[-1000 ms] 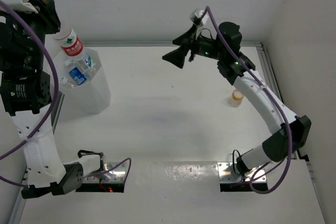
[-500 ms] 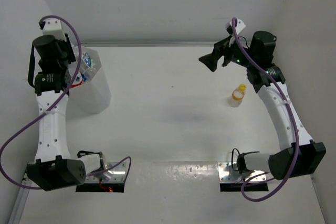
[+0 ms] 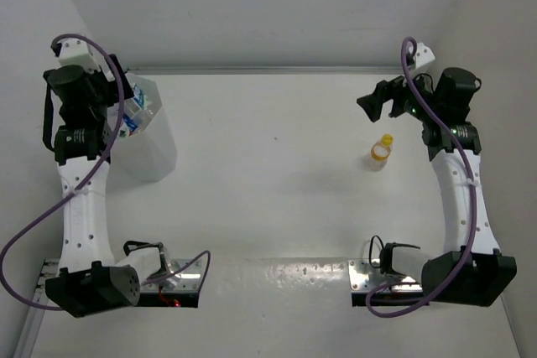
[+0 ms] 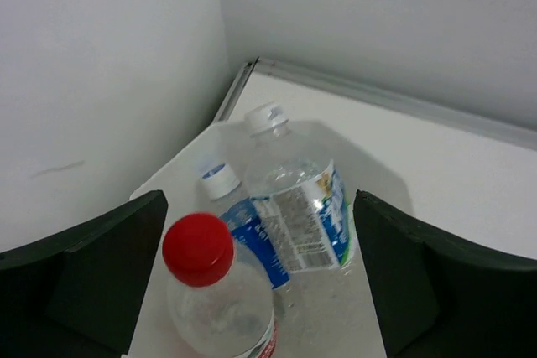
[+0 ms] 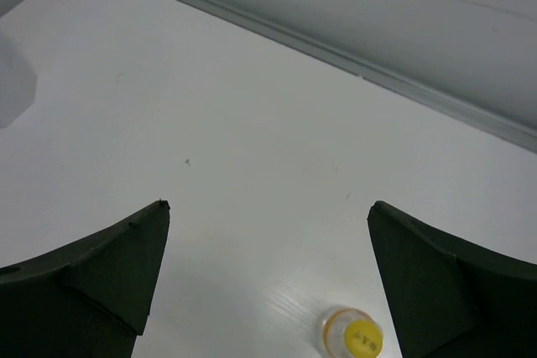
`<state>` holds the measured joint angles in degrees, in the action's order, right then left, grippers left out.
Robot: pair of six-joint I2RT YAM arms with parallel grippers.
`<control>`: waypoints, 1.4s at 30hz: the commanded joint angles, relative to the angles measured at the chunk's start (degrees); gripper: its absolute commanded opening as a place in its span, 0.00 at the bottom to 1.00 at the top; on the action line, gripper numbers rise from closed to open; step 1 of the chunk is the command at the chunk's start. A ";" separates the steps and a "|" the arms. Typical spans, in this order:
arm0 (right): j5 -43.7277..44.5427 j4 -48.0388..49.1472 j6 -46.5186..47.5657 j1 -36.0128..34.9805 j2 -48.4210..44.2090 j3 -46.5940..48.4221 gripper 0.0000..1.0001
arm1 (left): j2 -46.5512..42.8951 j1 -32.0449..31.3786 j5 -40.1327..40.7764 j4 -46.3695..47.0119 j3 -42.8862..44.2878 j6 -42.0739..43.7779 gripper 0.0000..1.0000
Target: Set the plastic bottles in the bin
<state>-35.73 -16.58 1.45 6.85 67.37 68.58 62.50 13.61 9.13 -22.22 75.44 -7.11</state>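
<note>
The left gripper [image 4: 260, 207] is opened wide and holds nothing. It hangs directly over the bin [image 3: 155, 153], which is tall, translucent and white. Three clear bottles lie inside the bin, below the gap between the fingers. The red-capped bottle [image 4: 201, 249] is nearest to the gripper. Just behind it there is a white-capped bottle [image 4: 243, 236] with a blue label, and beside that the largest bottle [image 4: 298, 207], also white-capped, whose label has green and blue edges. The right gripper [image 5: 268, 207] is also wide and empty. Below it, closer to its right finger, a short yellow-capped bottle [image 5: 352, 337] stands upright on the white table [image 5: 210, 106], well apart from the bin.
</note>
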 commanded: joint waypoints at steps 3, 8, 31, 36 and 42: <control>-2.33 4.16 -1.01 5.00 -3.13 -6.08 1.00 | 0.41 0.63 -10.67 2.02 13.29 -3.42 1.00; -6.28 7.70 1.09 8.00 -3.48 -13.29 1.00 | 2.98 0.63 -19.75 -1.69 17.64 -7.03 1.00; -12.97 40.65 11.38 17.93 11.69 -41.60 0.98 | 5.09 0.63 -24.24 1.04 14.12 -8.62 1.00; -11.12 47.85 10.94 17.76 17.78 -40.01 0.87 | 5.62 0.63 -24.24 1.04 13.60 -8.09 1.00; -11.56 50.15 11.82 16.88 22.27 -36.85 0.90 | 6.14 0.63 -24.85 1.56 13.07 -8.09 1.00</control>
<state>-45.82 26.63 11.81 24.45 88.60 28.29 68.58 13.61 -14.46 -23.38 88.64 -14.68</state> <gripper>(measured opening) 0.884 0.997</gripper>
